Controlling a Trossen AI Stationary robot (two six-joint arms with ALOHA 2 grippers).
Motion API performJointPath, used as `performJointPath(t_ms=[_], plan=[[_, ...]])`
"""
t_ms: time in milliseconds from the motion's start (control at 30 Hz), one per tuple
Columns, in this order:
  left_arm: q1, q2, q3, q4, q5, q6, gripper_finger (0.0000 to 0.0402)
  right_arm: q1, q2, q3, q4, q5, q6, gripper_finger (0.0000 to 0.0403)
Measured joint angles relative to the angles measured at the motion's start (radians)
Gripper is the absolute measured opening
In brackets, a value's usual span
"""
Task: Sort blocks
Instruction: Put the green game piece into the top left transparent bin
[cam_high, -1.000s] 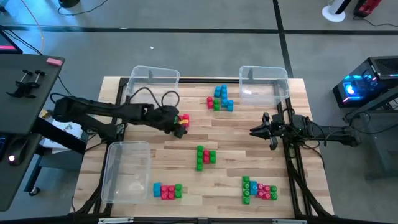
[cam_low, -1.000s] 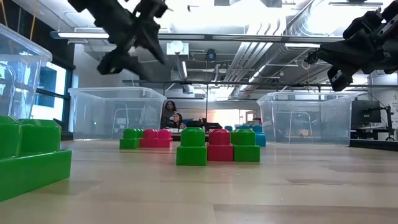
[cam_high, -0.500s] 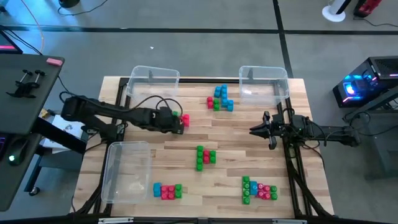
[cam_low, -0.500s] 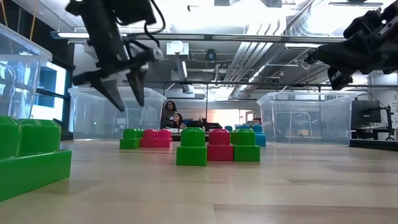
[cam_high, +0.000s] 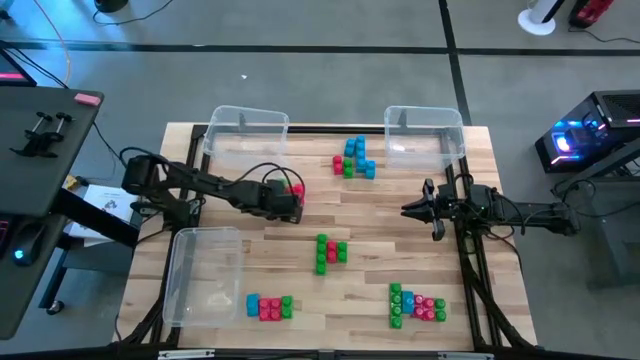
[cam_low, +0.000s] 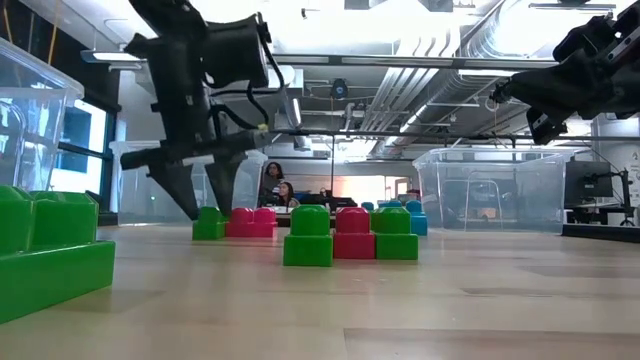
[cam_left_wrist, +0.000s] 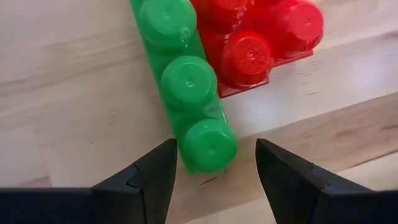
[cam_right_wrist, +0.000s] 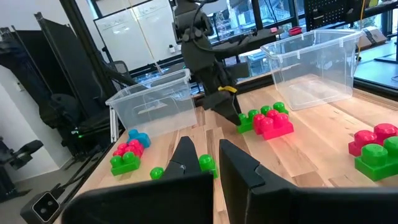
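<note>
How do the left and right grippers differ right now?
The left gripper is open, its fingers either side of the end of a green block joined to red blocks; the right gripper is shut and holds nothing. The left gripper is down at the table near the back left bin; the right gripper hangs above the table's right side, away from any blocks. Both are dark two-finger grippers.
</note>
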Motion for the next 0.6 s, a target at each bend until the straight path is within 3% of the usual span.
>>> performJointPath(t_ms=[400,600], plan=[[0.036,0.089,0.003,0.009,0.021,0.072,0.0197,0.000,0.000,0.000,0.000,0.000,0.008,0.0000],[0.036,0.048,-0.001,-0.011,0.041,0.129,0.0099,0.000,0.000,0.000,-0.004,0.000,0.003,0.0000]])
